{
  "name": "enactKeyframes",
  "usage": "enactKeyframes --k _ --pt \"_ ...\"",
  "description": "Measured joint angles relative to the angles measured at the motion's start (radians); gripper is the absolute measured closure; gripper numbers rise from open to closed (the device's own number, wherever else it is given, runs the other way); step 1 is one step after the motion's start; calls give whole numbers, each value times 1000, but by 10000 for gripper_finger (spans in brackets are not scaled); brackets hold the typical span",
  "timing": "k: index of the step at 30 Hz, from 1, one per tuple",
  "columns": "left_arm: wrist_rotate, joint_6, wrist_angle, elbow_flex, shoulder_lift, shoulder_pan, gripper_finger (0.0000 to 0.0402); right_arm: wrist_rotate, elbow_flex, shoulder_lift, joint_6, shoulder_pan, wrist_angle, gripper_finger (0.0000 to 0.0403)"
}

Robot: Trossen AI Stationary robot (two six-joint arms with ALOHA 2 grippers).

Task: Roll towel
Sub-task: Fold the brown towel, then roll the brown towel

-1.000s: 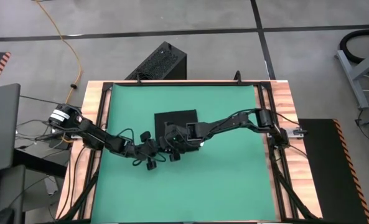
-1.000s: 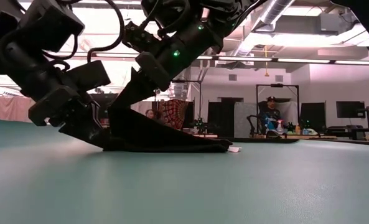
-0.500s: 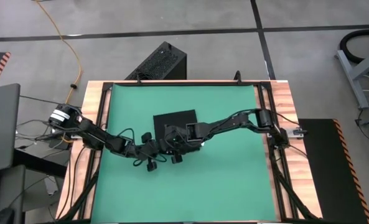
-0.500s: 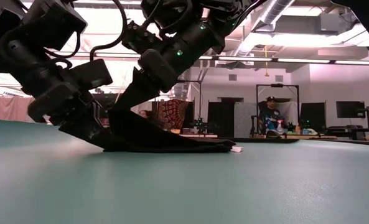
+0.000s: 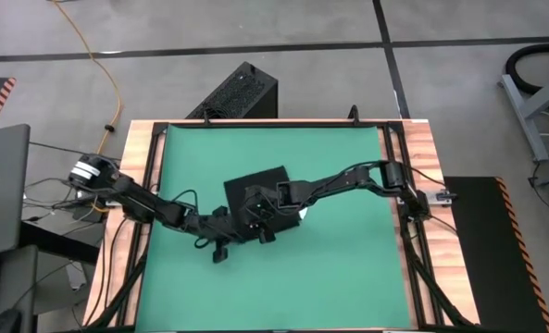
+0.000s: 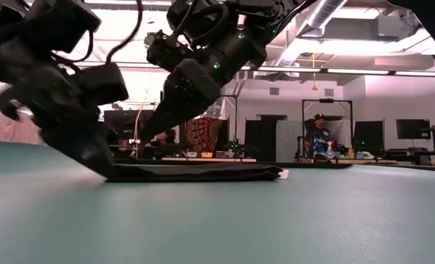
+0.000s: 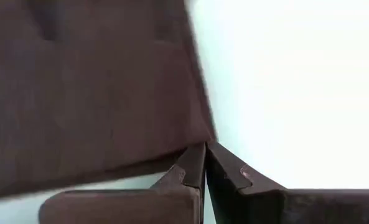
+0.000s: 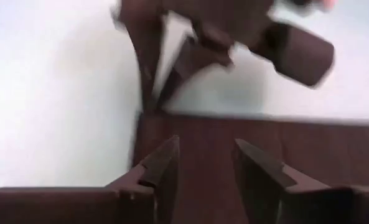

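Observation:
The black towel [image 5: 255, 182] lies flat on the green table [image 5: 348, 268] as a folded rectangle, slightly skewed, and shows as a low strip in the low view [image 6: 202, 172]. Its small white tag [image 6: 281, 174] sticks out at one end. My left gripper [image 7: 204, 149] is shut at the towel's near left corner, down at the table [image 6: 108, 173]. My right gripper [image 8: 206, 158] is open and hangs above the towel's near edge [image 6: 150, 133], touching nothing. My left gripper pinches the towel's near left corner [image 7: 196, 140] between its two fingertips. The fingers slant down from the table's left side. The corner stays low at the table and the rest of the towel lies flat; how many layers are caught I cannot tell.
A hard black ribbed box [image 5: 237, 92] stands on the floor beyond the table's far edge. Black rails [image 5: 144, 185] frame the mat. Bare green mat lies near and right of the towel. A person [image 6: 318, 136] sits far back in the room.
My right gripper has opened, let go of the towel's near edge and come slightly lower. The raised edge has dropped, so the towel now lies flat. My left gripper has turned at the wrist while staying shut at the corner, and the towel has swung slightly askew.

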Motion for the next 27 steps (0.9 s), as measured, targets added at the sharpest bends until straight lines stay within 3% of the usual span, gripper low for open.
enactKeyframes --k 3,10,12,16,18,27 --pt "86 -33 -7 0 -88 -1 401 0 0 0 2 -5 -7 218" --pt "12 -8 -197 0 -315 -7 401 5 0 0 1 -8 -11 221" --pt "-71 18 -277 0 -378 -8 401 27 0 0 -3 -7 -12 225" --pt "-403 70 -371 -10 -437 -3 401 166 0 -2 -67 -11 -51 228" --pt "-477 103 -364 -12 -439 18 401 183 0 -5 -76 -23 -64 229" --pt "-429 225 -251 -12 -382 239 401 158 -1 -66 -67 -126 -192 229"
